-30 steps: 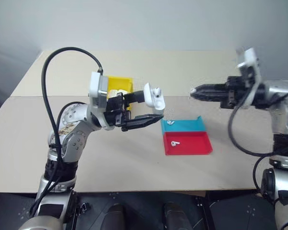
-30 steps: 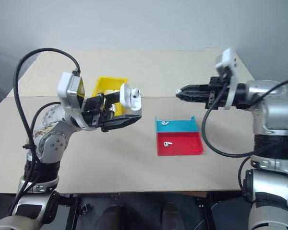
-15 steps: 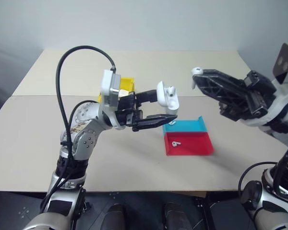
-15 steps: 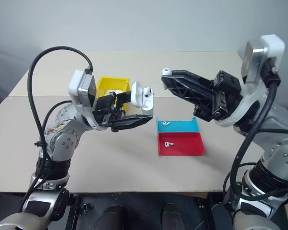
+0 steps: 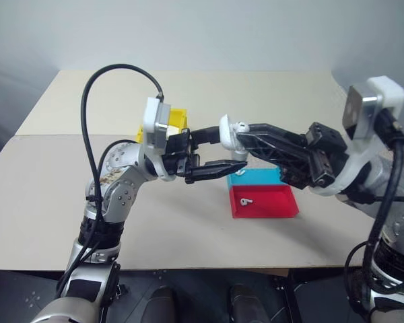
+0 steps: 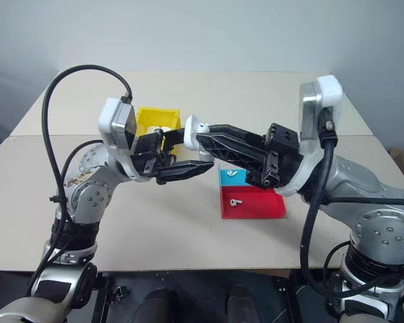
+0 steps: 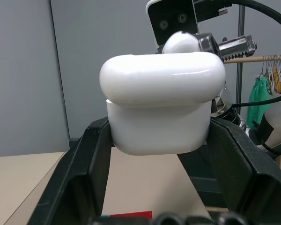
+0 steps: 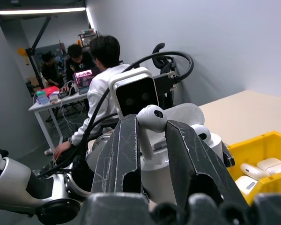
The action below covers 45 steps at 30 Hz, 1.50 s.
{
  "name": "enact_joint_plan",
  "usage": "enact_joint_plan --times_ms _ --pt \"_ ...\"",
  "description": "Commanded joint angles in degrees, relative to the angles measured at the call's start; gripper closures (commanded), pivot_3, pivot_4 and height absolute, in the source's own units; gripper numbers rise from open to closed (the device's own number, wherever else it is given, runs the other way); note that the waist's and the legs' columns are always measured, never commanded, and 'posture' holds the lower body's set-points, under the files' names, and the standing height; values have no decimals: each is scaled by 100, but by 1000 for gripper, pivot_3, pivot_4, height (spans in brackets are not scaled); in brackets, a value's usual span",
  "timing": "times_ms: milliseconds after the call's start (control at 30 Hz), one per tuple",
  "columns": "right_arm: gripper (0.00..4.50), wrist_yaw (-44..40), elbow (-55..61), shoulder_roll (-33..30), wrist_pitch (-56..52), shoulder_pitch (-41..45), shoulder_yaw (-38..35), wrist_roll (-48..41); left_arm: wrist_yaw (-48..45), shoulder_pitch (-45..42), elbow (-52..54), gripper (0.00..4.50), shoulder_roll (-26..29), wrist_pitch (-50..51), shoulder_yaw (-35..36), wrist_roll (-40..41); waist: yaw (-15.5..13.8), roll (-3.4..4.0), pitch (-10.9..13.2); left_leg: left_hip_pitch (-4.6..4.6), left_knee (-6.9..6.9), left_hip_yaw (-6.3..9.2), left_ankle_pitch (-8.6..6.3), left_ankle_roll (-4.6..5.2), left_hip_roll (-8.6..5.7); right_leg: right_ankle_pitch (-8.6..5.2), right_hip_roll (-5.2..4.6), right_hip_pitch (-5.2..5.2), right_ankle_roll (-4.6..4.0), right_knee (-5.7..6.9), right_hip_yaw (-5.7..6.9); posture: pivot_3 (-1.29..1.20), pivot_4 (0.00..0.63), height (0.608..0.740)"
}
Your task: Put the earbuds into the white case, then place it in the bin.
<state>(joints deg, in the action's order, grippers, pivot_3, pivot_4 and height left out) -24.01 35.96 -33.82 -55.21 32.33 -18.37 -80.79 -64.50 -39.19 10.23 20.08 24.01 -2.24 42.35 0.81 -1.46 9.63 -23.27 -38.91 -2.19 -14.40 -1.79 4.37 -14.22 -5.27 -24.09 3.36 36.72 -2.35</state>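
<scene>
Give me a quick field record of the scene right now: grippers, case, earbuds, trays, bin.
left gripper: holds the case above the table, lid open
right gripper: shut on an earbud, held right at the open case
in case: one earbud already seated
red tray: one earbud lying in it
teal tray: one earbud lying in it
bin: yellow, behind the left gripper, with white cases inside
</scene>
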Motion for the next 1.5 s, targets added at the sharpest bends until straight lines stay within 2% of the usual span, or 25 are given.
enact_joint_plan --times_ms 33,167,200,267,467,667,767,867,1067,1100,1300,1500 --pt "3877 -57 178 -182 285 -92 49 41 29 -85 139 1684 -22 -32 11 24 -2 0 0 0 0 0 0 0 0 0 0 0 0 0 0 0 150 740" --pt "3877 -68 260 -386 423 -230 145 143 37 -77 165 1684 -10 -18 27 30 -4 0 0 0 0 0 0 0 0 0 0 0 0 -1 0 0 150 740" --pt "3140 -59 265 -427 451 -245 173 160 35 -75 167 1684 -6 -18 32 32 -4 0 0 0 0 0 0 0 0 0 0 0 0 -1 0 0 150 740" --pt "2570 -24 274 -526 497 -262 222 166 34 -76 165 1684 1 -16 41 39 0 0 0 1 0 0 0 0 0 0 0 0 0 -1 0 0 150 740" --pt "461 -134 279 -796 646 -357 180 123 73 -91 187 1684 -12 -4 15 41 -8 -1 0 0 0 1 0 1 0 0 0 1 0 -3 1 0 150 740" --pt "461 -559 239 -1269 781 -636 -173 120 82 -131 155 1684 -20 -4 18 32 -15 -2 0 -1 0 1 -1 1 0 0 0 2 0 -5 1 0 150 740" --pt "1098 -1025 -166 -1747 839 -475 -370 386 36 -141 86 1684 19 6 30 19 -16 -2 0 -2 -1 0 -1 2 -2 0 -1 1 0 -5 0 0 150 740" --pt "2122 -1582 -520 -2083 978 -124 -276 762 -26 -156 7 1684 33 7 8 -3 -4 -2 0 3 -3 -1 -1 2 -1 0 0 4 0 -4 -1 0 150 740" --pt "4292 -3029 -1535 -2491 1273 1544 1056 2257 -132 -225 -475 1684 -81 -155 -207 -313 15 1 -1 7 0 -5 -1 4 -1 -1 1 0 0 -2 -6 0 150 740" --pt "4465 -3256 -1715 -2481 1314 1870 1351 2550 -162 -233 -565 1684 -115 -192 -246 -367 10 1 -1 7 0 -3 -1 4 -1 0 2 1 -1 -5 -3 0 150 740" --pt "4465 -4523 -2761 -2010 1957 3517 2926 4339 -314 -396 -1046 1684 -301 -473 -428 -743 4 2 0 -9 0 -6 -1 4 -1 -1 0 -14 0 -7 -3 0 150 740" --pt "4465 -5411 -3095 -1481 2659 4028 3738 5449 -450 -473 -1221 1684 -409 -635 -406 -835 -10 2 0 -14 -1 -6 -1 5 -1 0 -1 -18 0 -3 0 0 150 740"
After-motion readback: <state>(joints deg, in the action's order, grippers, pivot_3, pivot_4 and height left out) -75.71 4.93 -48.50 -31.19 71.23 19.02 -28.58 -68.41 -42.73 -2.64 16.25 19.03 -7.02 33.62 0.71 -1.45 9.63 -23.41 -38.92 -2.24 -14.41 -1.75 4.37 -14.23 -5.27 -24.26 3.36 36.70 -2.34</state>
